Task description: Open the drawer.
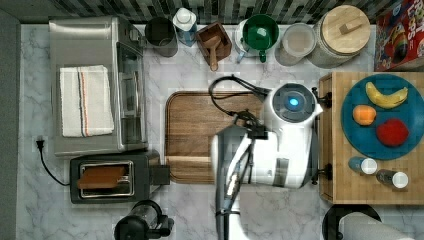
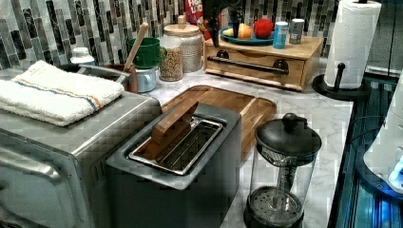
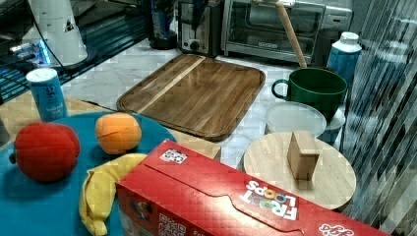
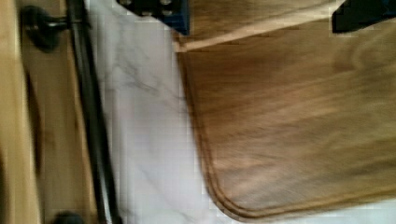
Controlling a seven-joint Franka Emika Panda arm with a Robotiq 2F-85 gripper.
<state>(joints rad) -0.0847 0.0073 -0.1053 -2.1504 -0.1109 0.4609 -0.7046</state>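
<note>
I find the drawer (image 2: 260, 72) in the light wooden box at the far end of the counter in the left view. Its front sits flush with the box and its long black bar handle (image 2: 247, 63) runs across the face on two round mounts. In the top view this box (image 1: 350, 187) stands at the top view's right. The handle side faces the brown tray (image 1: 200, 135), with a strip of marble counter (image 1: 190, 210) between them. On the box I note a blue plate (image 1: 410, 135) carrying a banana (image 1: 386, 96), an orange (image 1: 364, 114) and a red fruit (image 1: 392, 132). Two small shakers (image 1: 363, 165) stand just beside the plate. The arm's white wrist (image 1: 292, 107) hangs over the tray's edge nearest the drawer, close to the handle. In the wrist view the handle (image 4: 91, 116) lies apart from the gripper (image 4: 259, 14), across the marble strip. The fingertips (image 4: 161, 11) stand wide apart over the tray corner with nothing between them, touching neither handle nor drawer front. In the left view the gripper's dark body (image 2: 222, 19) shows above the left end of the box. A paper towel roll (image 2: 351, 42) stands at the left view's right of the box, and a red cereal box (image 1: 400, 35) stands behind it in the top view.
</note>
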